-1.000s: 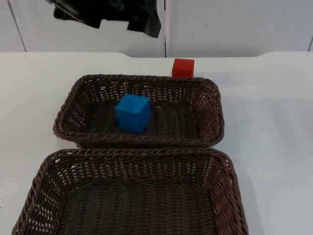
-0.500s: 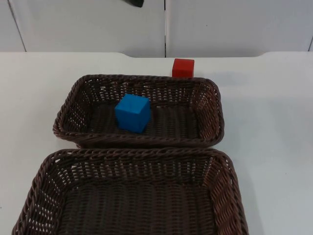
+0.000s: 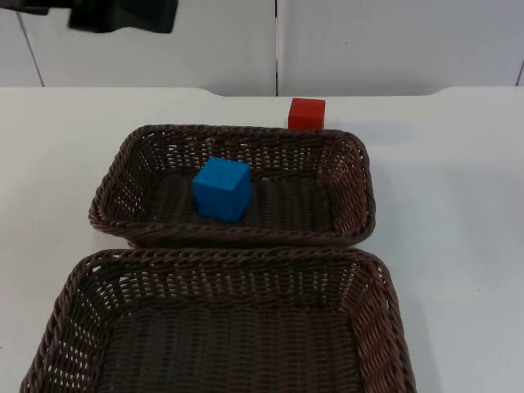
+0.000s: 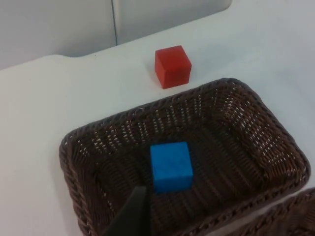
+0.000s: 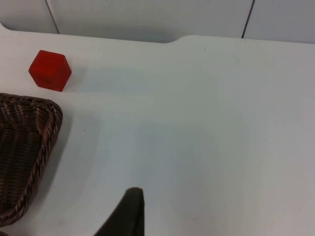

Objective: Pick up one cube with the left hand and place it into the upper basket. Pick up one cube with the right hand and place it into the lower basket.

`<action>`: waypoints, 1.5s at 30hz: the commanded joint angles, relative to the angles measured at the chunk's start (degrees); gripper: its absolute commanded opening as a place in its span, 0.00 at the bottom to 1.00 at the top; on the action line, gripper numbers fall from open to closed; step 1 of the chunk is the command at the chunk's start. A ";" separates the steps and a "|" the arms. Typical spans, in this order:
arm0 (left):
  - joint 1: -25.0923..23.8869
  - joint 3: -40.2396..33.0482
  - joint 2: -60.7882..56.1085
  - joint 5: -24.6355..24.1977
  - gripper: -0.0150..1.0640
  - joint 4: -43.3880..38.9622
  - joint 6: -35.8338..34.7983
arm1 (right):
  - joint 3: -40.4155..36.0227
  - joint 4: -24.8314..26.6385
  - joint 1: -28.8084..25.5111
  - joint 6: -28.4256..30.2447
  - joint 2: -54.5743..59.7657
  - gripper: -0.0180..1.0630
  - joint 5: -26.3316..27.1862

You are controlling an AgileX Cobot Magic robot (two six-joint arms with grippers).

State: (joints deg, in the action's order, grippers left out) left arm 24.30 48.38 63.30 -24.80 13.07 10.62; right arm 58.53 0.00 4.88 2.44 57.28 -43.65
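The blue cube sits inside the upper basket, left of centre. The red cube rests on the white surface just behind its far rim. The lower basket sits nearer. The jaws' state cannot be told for the left gripper or the right gripper.

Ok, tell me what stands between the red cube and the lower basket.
The upper basket, with the blue cube inside, stands between the red cube on the table behind it and the lower basket in front. The cube must be carried over or around it.
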 commanded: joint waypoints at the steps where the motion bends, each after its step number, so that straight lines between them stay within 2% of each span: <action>1: 0.29 -2.82 -4.72 0.07 0.99 -0.41 -1.01 | -0.27 0.40 -0.35 0.22 -0.24 0.99 0.48; 4: 0.29 -4.08 -7.87 -0.23 0.99 -0.53 -0.99 | -0.27 0.40 -0.35 0.22 -0.24 0.99 0.37; 9: 0.29 -4.21 -13.01 -3.90 0.99 -1.42 -1.32 | -0.27 0.40 -0.35 0.22 -0.24 0.99 0.37; 12: 0.29 -4.21 -15.50 -6.41 0.99 -5.26 -4.84 | -0.27 0.52 -0.35 0.22 -0.24 0.99 0.39; 16: 0.29 -4.61 -18.86 -10.21 0.99 -13.79 -12.89 | -0.27 0.64 -0.35 0.22 -0.24 0.99 0.12; 19: 0.29 -5.42 -20.49 -10.44 0.99 -15.47 -14.92 | -0.27 0.64 -0.35 0.22 -0.24 0.99 0.12; 29: 0.29 -6.02 -24.33 -13.36 0.99 -17.01 -15.00 | -0.27 0.64 -0.35 0.22 -0.24 0.99 0.12; 45: 0.29 -6.02 -24.43 -13.48 0.99 -18.20 -15.00 | -0.27 2.03 -0.35 0.22 -0.24 0.99 -0.02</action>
State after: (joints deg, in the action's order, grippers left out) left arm 24.30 42.60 39.37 -38.36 -4.40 -3.91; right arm 58.53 1.55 4.88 2.44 57.28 -43.65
